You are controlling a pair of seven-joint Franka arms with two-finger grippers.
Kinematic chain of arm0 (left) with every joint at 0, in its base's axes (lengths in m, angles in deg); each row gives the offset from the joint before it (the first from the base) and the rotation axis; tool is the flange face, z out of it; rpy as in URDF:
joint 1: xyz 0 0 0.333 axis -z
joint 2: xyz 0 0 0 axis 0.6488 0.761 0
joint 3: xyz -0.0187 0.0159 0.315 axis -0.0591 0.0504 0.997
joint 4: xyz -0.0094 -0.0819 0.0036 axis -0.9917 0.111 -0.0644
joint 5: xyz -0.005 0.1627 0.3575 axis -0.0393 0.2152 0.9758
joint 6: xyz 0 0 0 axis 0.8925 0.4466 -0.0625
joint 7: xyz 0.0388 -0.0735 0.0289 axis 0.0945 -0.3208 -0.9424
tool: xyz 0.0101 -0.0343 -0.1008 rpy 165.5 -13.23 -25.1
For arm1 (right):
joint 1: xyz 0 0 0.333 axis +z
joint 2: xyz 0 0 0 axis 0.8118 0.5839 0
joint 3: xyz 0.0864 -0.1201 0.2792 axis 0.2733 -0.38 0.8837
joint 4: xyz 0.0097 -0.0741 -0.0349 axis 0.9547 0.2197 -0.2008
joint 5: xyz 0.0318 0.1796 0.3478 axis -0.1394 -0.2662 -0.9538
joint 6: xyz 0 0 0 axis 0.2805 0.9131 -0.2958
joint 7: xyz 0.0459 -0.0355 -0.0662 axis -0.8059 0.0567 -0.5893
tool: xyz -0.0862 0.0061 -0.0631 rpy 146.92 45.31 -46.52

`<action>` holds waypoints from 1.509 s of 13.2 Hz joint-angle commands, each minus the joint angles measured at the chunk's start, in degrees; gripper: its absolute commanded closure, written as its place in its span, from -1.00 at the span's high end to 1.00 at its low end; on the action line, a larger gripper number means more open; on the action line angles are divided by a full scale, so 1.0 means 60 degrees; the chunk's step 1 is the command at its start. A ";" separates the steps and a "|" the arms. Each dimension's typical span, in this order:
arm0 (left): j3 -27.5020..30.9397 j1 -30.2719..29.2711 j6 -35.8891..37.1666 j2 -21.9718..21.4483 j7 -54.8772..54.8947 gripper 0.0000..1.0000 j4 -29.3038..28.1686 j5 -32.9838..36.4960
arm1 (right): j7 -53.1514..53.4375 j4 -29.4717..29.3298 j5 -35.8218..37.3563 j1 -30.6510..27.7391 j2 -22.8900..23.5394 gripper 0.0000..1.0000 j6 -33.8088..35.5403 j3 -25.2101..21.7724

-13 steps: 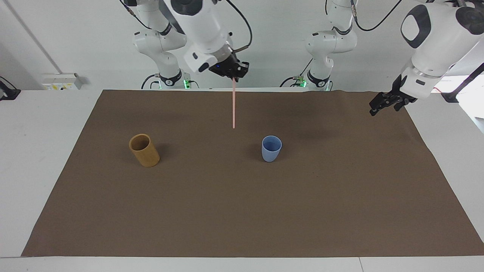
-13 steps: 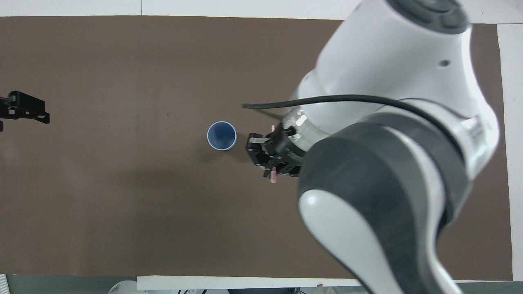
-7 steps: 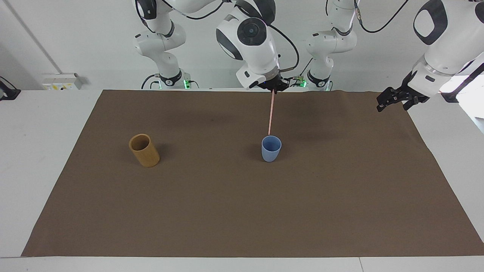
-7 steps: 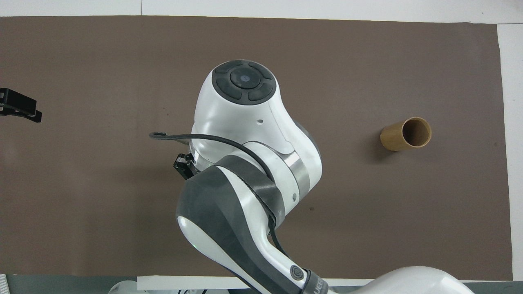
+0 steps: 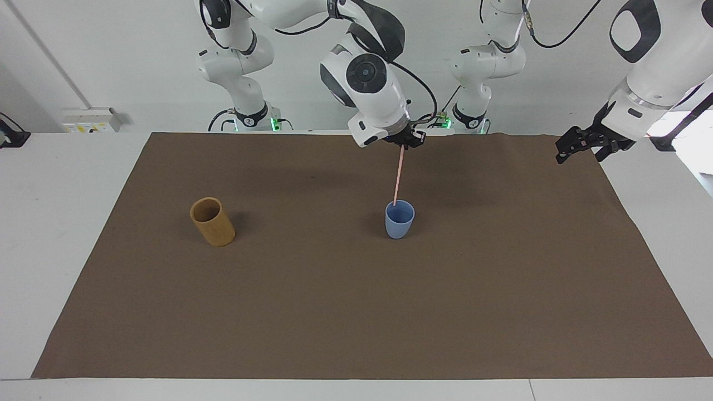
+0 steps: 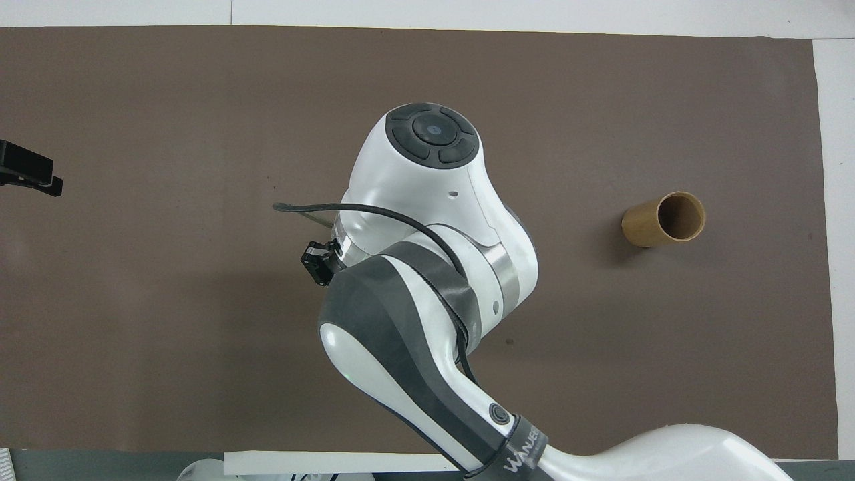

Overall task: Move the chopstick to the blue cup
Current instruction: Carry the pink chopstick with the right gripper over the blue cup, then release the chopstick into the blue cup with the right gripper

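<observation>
My right gripper (image 5: 405,142) is shut on the top end of the pale pink chopstick (image 5: 397,175) and holds it nearly upright over the blue cup (image 5: 399,221). The stick's lower tip is at the cup's mouth, on the side toward the robots. The cup stands upright on the brown mat (image 5: 356,312). In the overhead view the right arm hides the cup, the stick and most of the gripper. My left gripper (image 5: 585,146) waits in the air over the mat's edge at the left arm's end; it also shows in the overhead view (image 6: 27,175).
A taller tan-yellow cup (image 5: 212,221) stands on the mat toward the right arm's end, also seen in the overhead view (image 6: 664,218). The white table (image 5: 67,234) shows around the mat.
My right gripper has carried the stick toward the left arm's end and lowered it, so its tip is now at the blue cup's mouth. The left gripper has barely shifted.
</observation>
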 commanded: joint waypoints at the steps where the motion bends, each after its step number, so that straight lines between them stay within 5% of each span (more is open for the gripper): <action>1: 0.0019 -0.0003 -0.0097 -0.0053 0.0029 1.00 -0.0060 0.0086 | -0.0343 0.0419 -0.0216 -0.0143 -0.0308 -1.00 -0.0304 0.0037; 5: 0.0019 -0.0018 -0.0068 -0.0053 0.0029 1.00 -0.0060 0.0086 | -0.0430 0.0683 -0.0668 -0.0114 -0.0236 -0.78 -0.1154 0.0052; 7: 0.0019 -0.0018 -0.0068 -0.0053 0.0029 1.00 -0.0060 0.0086 | -0.0548 0.0698 -0.0685 -0.0157 -0.0235 -0.06 -0.1112 0.0052; 8: 0.0019 -0.0003 -0.0068 -0.0053 0.0029 1.00 -0.0060 0.0086 | -0.0533 0.0654 -0.0656 -0.0157 -0.0235 0.64 -0.1096 0.0037; 9: 0.0019 -0.0003 -0.0068 -0.0053 0.0029 1.00 -0.0060 0.0086 | -0.0533 0.0538 -0.0554 -0.0143 -0.0235 1.00 -0.1067 0.0037; 12: 0.0019 -0.0018 -0.0068 -0.0053 0.0029 1.00 -0.0060 0.0086 | -0.1013 -0.0034 0.0277 -0.0667 -0.0220 1.00 -0.0541 0.0008; 15: 0.0019 -0.0003 -0.0068 -0.0053 0.0029 1.00 -0.0060 0.0086 | -0.3527 -0.0093 0.1479 -0.2217 -0.0717 1.00 0.0352 -0.0051; 20: 0.0019 -0.0003 -0.0068 -0.0053 0.0029 1.00 -0.0060 0.0086 | -0.6534 -0.0093 0.4643 -0.4066 -0.1728 1.00 0.1216 -0.0051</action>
